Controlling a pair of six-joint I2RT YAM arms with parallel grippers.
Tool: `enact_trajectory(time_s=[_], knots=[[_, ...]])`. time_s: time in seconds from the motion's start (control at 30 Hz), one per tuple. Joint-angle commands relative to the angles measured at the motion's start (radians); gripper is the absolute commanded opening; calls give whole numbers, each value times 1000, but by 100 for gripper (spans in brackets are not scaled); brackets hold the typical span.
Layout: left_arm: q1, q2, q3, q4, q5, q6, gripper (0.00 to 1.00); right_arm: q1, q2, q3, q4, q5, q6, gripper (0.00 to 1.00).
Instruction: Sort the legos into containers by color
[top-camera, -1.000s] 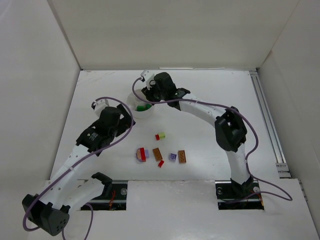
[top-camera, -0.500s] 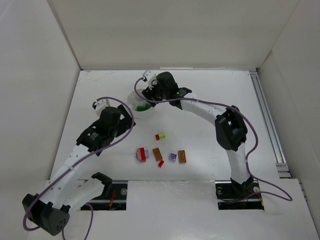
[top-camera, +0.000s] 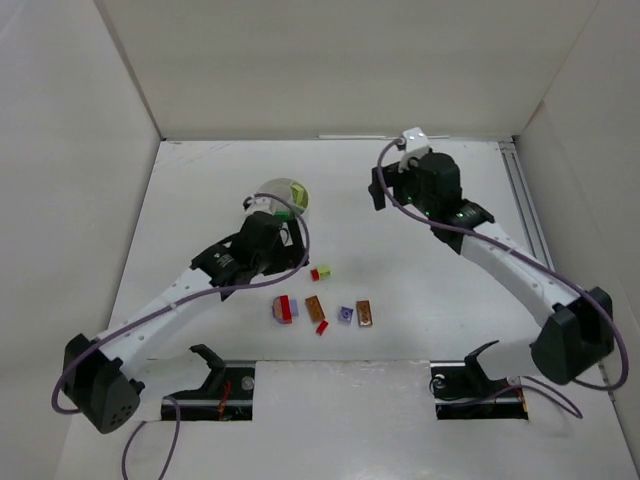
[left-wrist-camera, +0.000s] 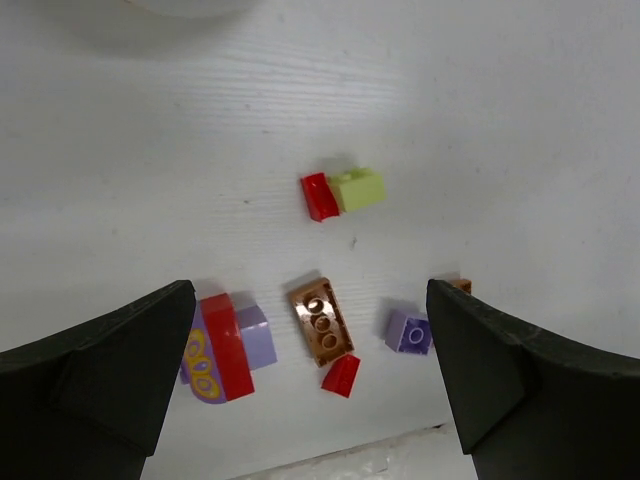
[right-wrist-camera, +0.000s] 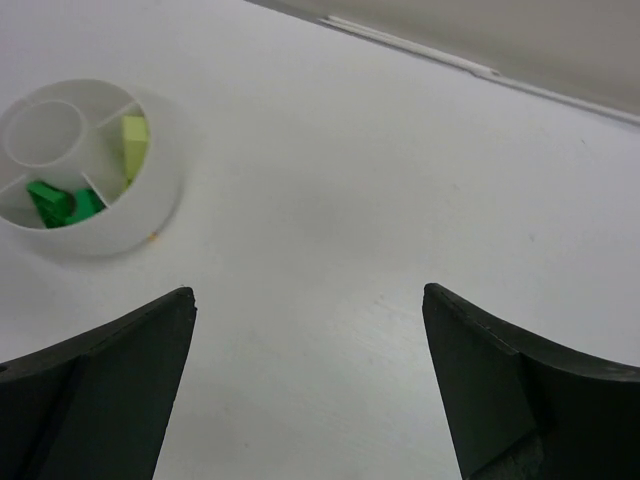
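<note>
- The left end effector (left-wrist-camera: 308, 290) is hovering over the loose legos on the desk (left-wrist-camera: 520, 120), with its fingers standing wide apart and gripping nothing.
- An orange-brown brick (left-wrist-camera: 321, 321) is lying almost directly under the gap between those fingers, and a small red brick (left-wrist-camera: 341, 375) is sitting just beside its near end.
- A lavender brick (left-wrist-camera: 410, 332) is resting near the inner side of the finger on the right of the wrist view. Another orange-brown piece (left-wrist-camera: 460, 285) is peeking out from behind that finger, mostly hidden.
- A red-on-lavender stack (left-wrist-camera: 225, 345), with an orange-ringed piece against it, is lying close to the opposite finger.
- Farther ahead of this end effector, a red brick (left-wrist-camera: 319, 196) and a pale yellow brick (left-wrist-camera: 357, 188) are touching side by side.
- The right end effector (right-wrist-camera: 306, 292) is hanging over bare desk, its fingers spread wide and carrying nothing.
- The white tub (right-wrist-camera: 150, 225) is sitting ahead and to the left of the right end effector, well apart from it.
- Green legos (right-wrist-camera: 62, 203) are lying in one of its wedge compartments, and a pale yellow lego (right-wrist-camera: 134, 145) is lying in the neighbouring wedge.
- In the top view, the tub is showing just beyond the left end effector, partly covered by that arm.
</note>
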Motion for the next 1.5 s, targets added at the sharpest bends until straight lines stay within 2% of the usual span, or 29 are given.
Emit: enact_trajectory(time_s=[0.0, 0.2, 0.27, 0.53, 0.83, 1.1, 1.27, 1.43, 1.47], knots=[[-91, 87, 45, 106, 18, 61, 100, -36, -119, -137, 15, 52, 71, 100], [-160, 291, 67, 246, 41, 214, 97, -119, -288, -278, -120, 81, 71, 100], [-160, 337, 91, 246, 20, 214, 97, -144, -311, -298, -141, 106, 71, 100], [-179, 552, 179, 218, -65, 188, 78, -190, -371, -350, -174, 115, 62, 100], [-179, 629, 209, 220, -85, 188, 75, -231, -371, -361, -183, 138, 62, 100], [-179, 686, 232, 229, -85, 176, 66, -250, -371, -361, -183, 138, 62, 100], [-179, 686, 232, 229, -72, 167, 57, -250, -371, -361, -183, 147, 62, 100], [-179, 675, 232, 229, -72, 167, 42, -259, -371, -361, -183, 147, 62, 100], [-179, 675, 232, 229, -72, 156, 34, -259, -362, -361, -183, 147, 62, 100]])
